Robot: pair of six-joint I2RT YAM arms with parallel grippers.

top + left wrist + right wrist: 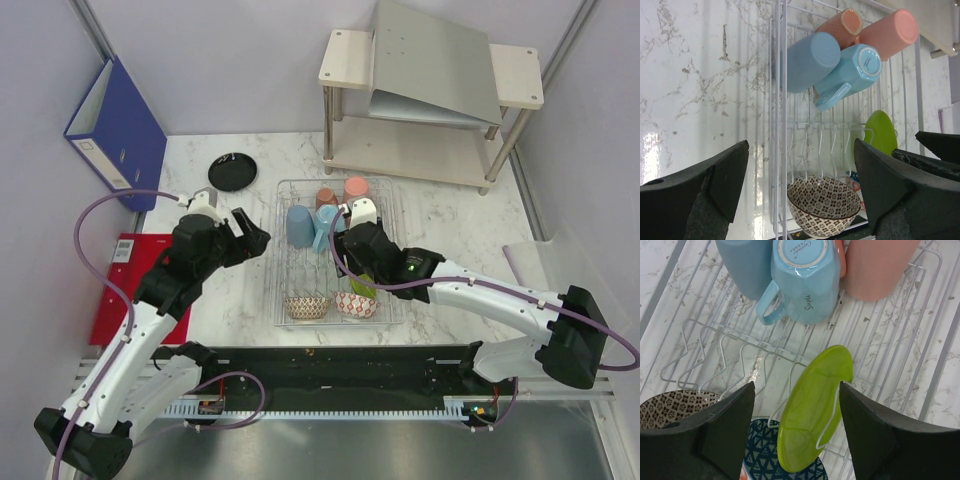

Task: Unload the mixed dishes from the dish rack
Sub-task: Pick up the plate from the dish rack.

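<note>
Lime-green plate [815, 410] stood on edge in dish rack [340, 181], near-right part, leaning on wire prongs. Long axis ran lower-left to upper-right in right wrist view. Right hand [796, 386] hovered over it, fingers apart astride rim, prob. to pinch it. Left hand [800, 145] also apart, at rack's left edge over tabletop [230, 300].

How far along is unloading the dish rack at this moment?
Done: only the black plate lies on the table, outside the dish rack. In hand: nothing; the open right gripper is poised over the lime-green plate, left gripper open beside the rack. Left: that plate, two light-blue cups, two salmon-pink cups, two patterned bowls.
</note>
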